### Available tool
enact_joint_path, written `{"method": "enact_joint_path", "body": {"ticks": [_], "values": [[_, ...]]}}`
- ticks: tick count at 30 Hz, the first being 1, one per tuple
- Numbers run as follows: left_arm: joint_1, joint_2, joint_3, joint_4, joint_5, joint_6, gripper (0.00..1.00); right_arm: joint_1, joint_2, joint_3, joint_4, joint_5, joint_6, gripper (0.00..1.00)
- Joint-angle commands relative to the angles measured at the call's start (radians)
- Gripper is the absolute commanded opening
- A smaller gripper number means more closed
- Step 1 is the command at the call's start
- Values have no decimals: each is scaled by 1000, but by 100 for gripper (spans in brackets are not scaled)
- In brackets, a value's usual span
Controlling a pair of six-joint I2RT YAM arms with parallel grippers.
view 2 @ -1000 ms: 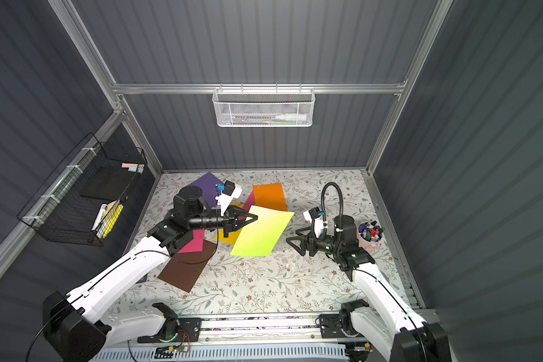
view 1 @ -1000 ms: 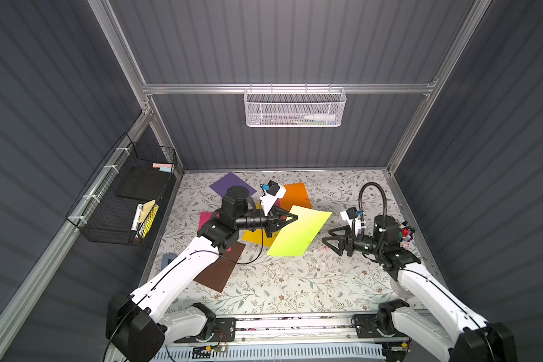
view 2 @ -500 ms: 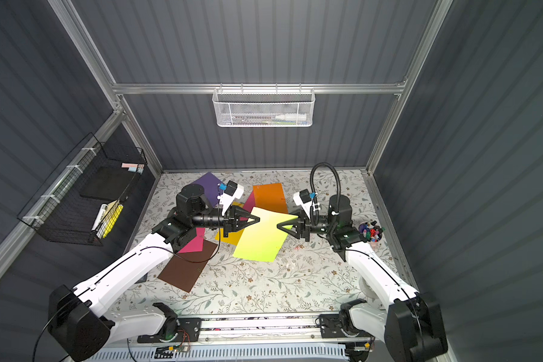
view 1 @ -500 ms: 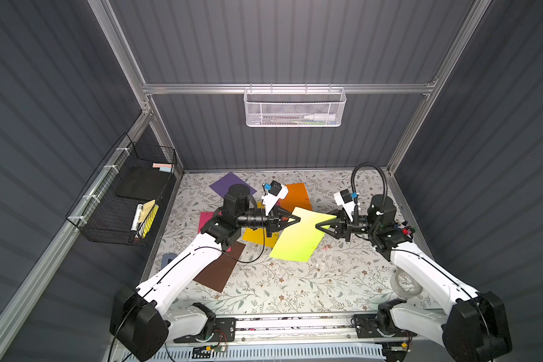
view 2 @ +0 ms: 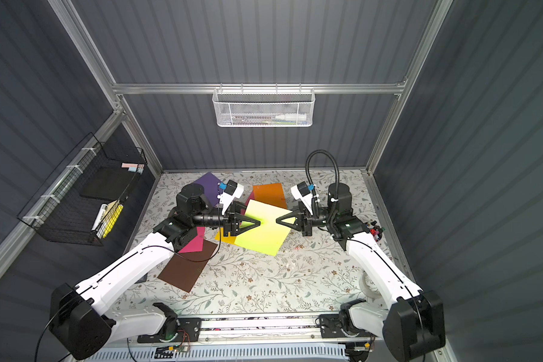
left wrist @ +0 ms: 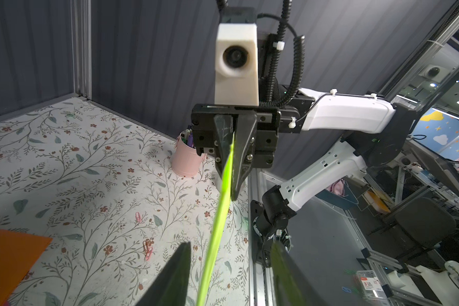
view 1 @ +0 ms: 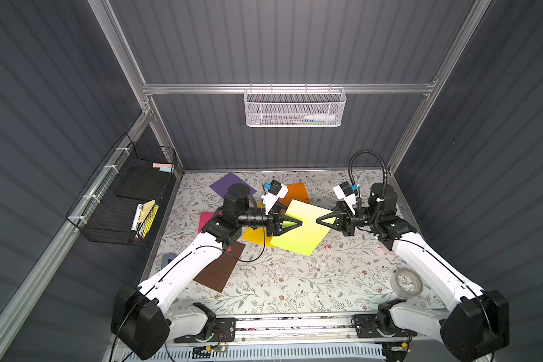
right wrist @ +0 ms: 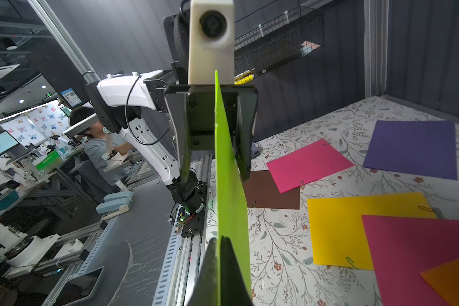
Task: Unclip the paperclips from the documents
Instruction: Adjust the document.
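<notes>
In a top view the lime sheet [view 1: 298, 243] hangs above the tabletop [view 1: 295, 282] between left tool [view 1: 300, 223] and right tool [view 1: 317, 220]. Left wrist: right tool [left wrist: 232, 185] pinches it; loose paperclips [left wrist: 138, 216] lie below it. Right wrist: left tool [right wrist: 215, 176] stands parted around it; beside it yellow sheet [right wrist: 355, 230], magenta sheet [right wrist: 307, 167] and brown sheet [right wrist: 270, 193] carry paperclips, so most work seems left.

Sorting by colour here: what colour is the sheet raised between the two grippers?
The raised sheet is lime green, clearest in both top views.

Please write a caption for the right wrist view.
Right gripper pinches the lime sheet; left gripper stands open around it.
</notes>
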Motion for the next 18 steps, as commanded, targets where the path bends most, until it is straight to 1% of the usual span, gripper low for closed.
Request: {"method": "enact_joint_path", "body": {"ticks": [1,2,3,5,6,9,11,12,15,18], "values": [[5,22,-37,47,67,-24,47,3,0,39,-63,-37,-46,0],[5,27,-45,56,73,-29,44,3,2,45,-63,-39,-46,0],[5,29,-50,63,72,-34,39,3,6,50,-66,-38,-45,0],[6,26,-54,76,64,-41,25,3,13,61,-85,-39,-50,0],[5,23,-51,78,54,-44,17,3,13,68,-109,-38,-63,10],[8,16,-38,80,16,-47,0,3,42,70,-170,-29,-98,40],[13,6,-32,86,-8,-52,0,4,36,46,-169,-9,-95,52],[20,-1,-30,101,-11,-63,0,3,31,26,-158,1,-88,55],[42,-19,-36,156,3,-103,0,5,27,-51,-61,24,-22,59],[51,-17,-21,158,17,-99,0,10,27,-122,76,34,81,60]]}}
